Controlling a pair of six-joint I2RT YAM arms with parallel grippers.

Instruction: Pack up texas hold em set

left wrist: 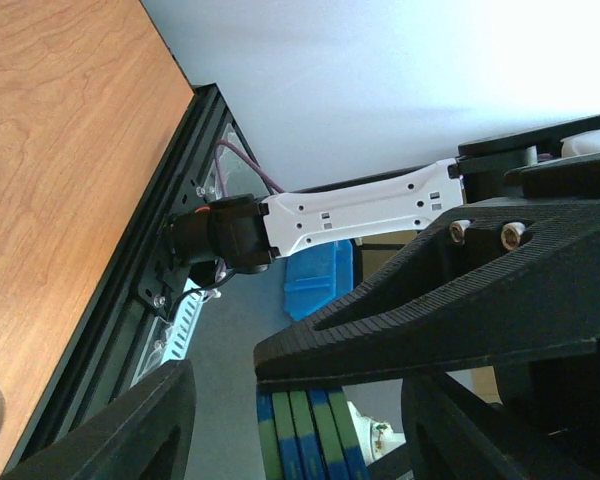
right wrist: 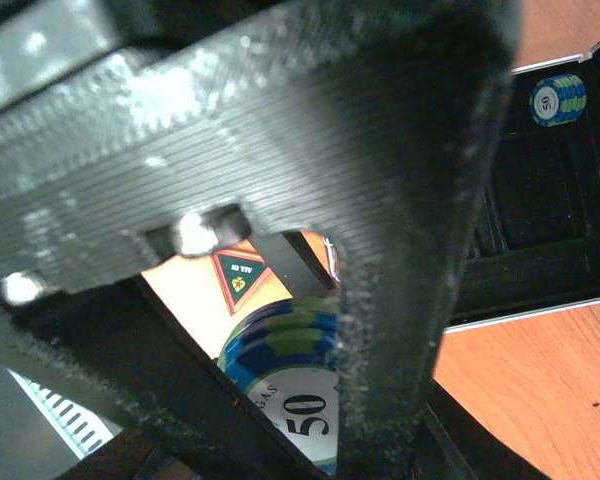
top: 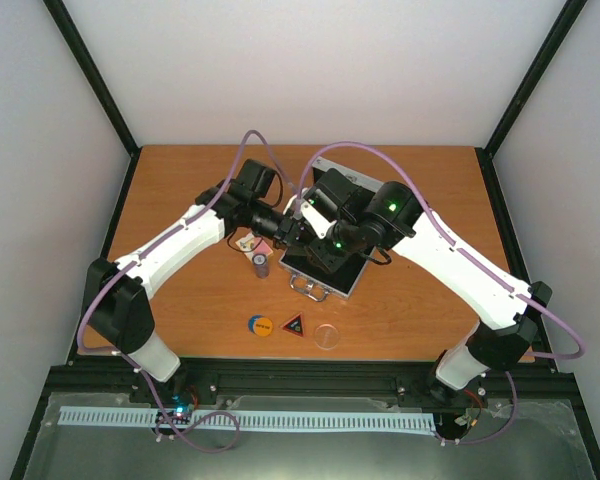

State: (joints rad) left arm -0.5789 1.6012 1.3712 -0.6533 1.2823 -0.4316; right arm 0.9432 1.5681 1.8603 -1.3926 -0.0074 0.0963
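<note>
The brown wooden table point(top: 180, 200) carried the whole set, with the flat silver aluminium case point(top: 348, 279) lying open near its middle, black lining up and metal handle point(top: 310, 285) towards the arm bases. Both arms met over the case's left edge. The right gripper point(right wrist: 265, 345) was clamped on a short stack of blue-and-green poker chips point(right wrist: 300, 400), the top face marked 50. The left gripper point(left wrist: 227, 395) had its jaws apart around the same chips, seen edge-on in the left wrist view, with a gap showing on one side. The step in hand was judged to be a transfer or squaring-up of the stack between the two grippers before seating it in the case. To do this well, the left jaws needed to meet the chip rims squarely across the full stack height, and the right grip was best released only once that hold was firm, or the chips would fan out and spill. A stack of blue-and-green chips point(right wrist: 558, 98) lay on its side on the lining. Left of the case stood a small upright stack of dark red chips point(top: 263, 265), with the pink-white card pack point(top: 248, 243) just beyond it. Nearer the bases lay the orange round disc point(top: 261, 325), the black-red triangle point(top: 295, 324) and the clear disc point(top: 326, 336), all unpacked.
</note>
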